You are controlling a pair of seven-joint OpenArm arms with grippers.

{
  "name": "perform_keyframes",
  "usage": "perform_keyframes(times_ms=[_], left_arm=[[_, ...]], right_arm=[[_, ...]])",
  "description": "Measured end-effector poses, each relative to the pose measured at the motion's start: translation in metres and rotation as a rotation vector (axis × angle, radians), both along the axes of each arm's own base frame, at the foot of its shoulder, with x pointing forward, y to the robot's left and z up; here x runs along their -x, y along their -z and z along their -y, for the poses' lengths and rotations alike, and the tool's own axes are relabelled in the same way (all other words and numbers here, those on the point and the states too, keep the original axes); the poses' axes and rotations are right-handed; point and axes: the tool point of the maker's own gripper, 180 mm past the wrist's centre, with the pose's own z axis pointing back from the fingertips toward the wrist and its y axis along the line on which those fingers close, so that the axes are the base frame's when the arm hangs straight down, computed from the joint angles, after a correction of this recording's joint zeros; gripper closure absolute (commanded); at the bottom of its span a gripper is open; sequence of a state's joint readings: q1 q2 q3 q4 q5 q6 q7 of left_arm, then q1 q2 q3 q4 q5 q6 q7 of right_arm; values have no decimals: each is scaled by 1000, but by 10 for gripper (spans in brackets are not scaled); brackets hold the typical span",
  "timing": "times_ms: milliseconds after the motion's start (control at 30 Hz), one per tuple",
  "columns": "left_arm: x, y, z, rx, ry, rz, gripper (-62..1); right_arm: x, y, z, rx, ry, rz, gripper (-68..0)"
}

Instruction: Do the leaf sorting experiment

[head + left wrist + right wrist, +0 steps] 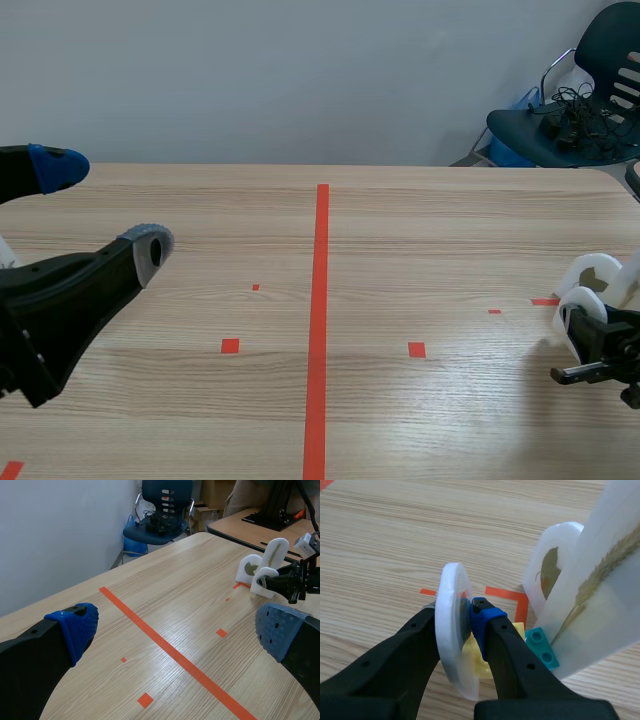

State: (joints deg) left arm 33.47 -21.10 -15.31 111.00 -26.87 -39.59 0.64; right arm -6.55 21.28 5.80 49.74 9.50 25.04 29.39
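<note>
**Scene view:** the left claw [105,208] is hovering spread wide above the left side of the worktop [420,230], gripping nothing and seemingly idle. At the right edge, the right claw [583,330] is pinching a white leaf disc [576,305].

**Left wrist view:** that disc is sitting well ahead, across the tape line [165,645].

**Right wrist view:** both pads are clamping the disc upright by its faces. This is likely for setting it down near the tall leaf plate [607,580] and teal brick [542,647] just beside it.
</note>
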Motion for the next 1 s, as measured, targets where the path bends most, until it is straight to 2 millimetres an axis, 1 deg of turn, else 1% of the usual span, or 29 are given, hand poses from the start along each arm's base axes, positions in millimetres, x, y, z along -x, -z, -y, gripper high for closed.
perform_keyframes(times_ms=[33,67,133,167,200,333,400,433,500,633,700,833,900,1000], left_arm=[[0,0,0,0,0,0,-623],[0,0,0,0,0,0,-623],[0,0,0,0,0,0,-623],[0,0,0,0,0,0,-623],[0,0,0,0,0,0,-623],[0,0,0,0,0,0,-623],[0,0,0,0,0,0,-623],[0,0,0,0,0,0,-623],[0,0,0,0,0,0,-623],[0,0,0,0,0,0,-623],[0,0,0,0,0,0,-623],[0,0,0,0,0,0,-623],[0,0,0,0,0,0,-623],[0,0,0,0,0,0,-623]], right_arm=[[0,0,1,5,5,1,-97],[0,0,1,6,6,-1,-141],[2,3,1,10,3,-15,-260],[3,3,1,7,1,-10,-297],[4,0,0,1,-2,9,-312],[3,-11,1,-2,-18,54,-313],[-2,-21,1,12,-34,80,-359],[-6,-29,0,21,-45,100,-375],[-15,-48,-6,33,-77,148,-376],[-26,-87,-28,4,-176,236,-376],[-30,-103,-40,-2,-218,264,-376],[-34,-126,-57,15,-281,303,-381],[-34,-140,-62,0,-287,332,-408],[-29,-159,-63,1,-295,363,-457]])
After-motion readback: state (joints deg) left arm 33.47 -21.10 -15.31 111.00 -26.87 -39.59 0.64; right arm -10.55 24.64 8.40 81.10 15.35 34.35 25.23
